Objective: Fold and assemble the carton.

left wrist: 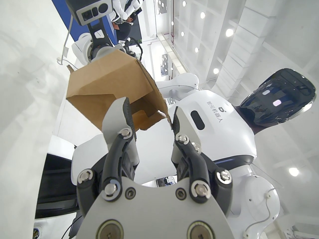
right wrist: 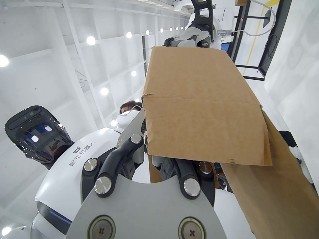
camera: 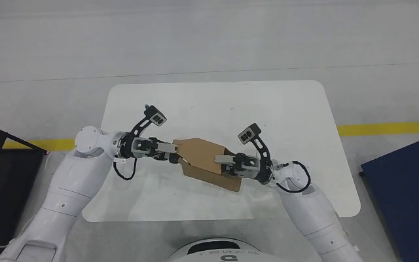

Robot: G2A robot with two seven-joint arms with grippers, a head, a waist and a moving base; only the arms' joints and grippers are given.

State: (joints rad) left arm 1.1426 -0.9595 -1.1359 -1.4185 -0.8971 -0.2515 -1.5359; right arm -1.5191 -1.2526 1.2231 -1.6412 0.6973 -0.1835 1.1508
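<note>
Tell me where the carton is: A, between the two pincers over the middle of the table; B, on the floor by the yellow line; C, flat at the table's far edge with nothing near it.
A: the top view shows the carton between the left pincer and the right pincer, over the middle of the table.

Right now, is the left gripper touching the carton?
Cannot tell. Left wrist view: the open left gripper straddles the carton, fingertips overlapping its end; neither contact nor gap is plain.
</note>
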